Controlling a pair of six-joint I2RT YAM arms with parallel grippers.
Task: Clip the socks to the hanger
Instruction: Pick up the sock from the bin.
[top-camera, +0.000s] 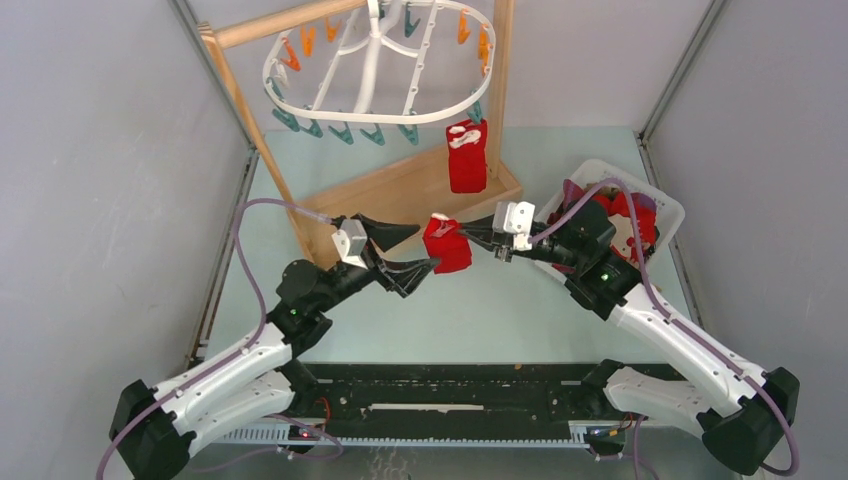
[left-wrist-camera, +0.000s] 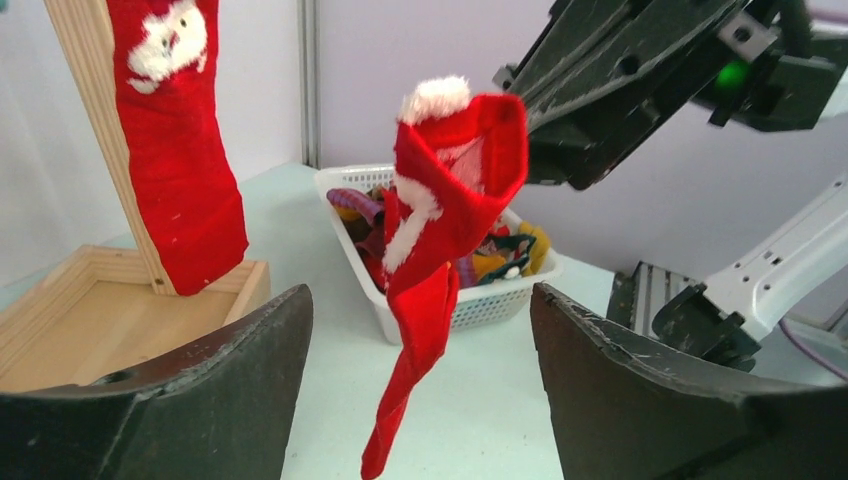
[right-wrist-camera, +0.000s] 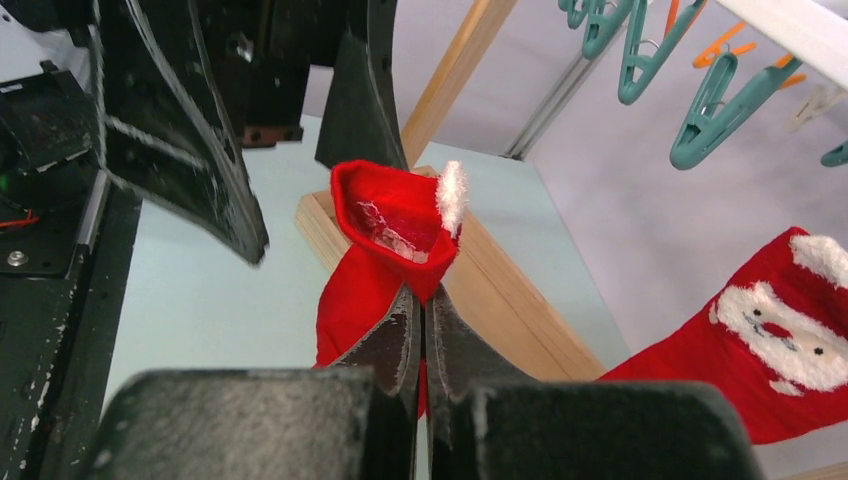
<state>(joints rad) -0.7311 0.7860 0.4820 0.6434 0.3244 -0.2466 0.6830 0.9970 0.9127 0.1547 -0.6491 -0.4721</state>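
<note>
Mid-table, the right gripper (top-camera: 473, 236) is pinched tight on the cuff edge of a red sock (left-wrist-camera: 450, 200), which dangles clear of the table. The left gripper (top-camera: 425, 250) holds nothing, its jaws spread wide either side of the sock. I'd close the left on the opposite side of the cuff, high by the white trim, so the edge stretches flat for a peg. To the right sits the basket (top-camera: 668, 207) of spare socks. Farther back a Santa sock (top-camera: 467, 158) hangs from the hanger (top-camera: 430, 118) at its near right rim, with free teal pegs (top-camera: 372, 134) beside it.

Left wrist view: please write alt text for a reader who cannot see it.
A red sock with white trim hangs from the right gripper, framed by the open left gripper. Behind are a white basket of socks and a second red sock by a wooden stand.
</note>
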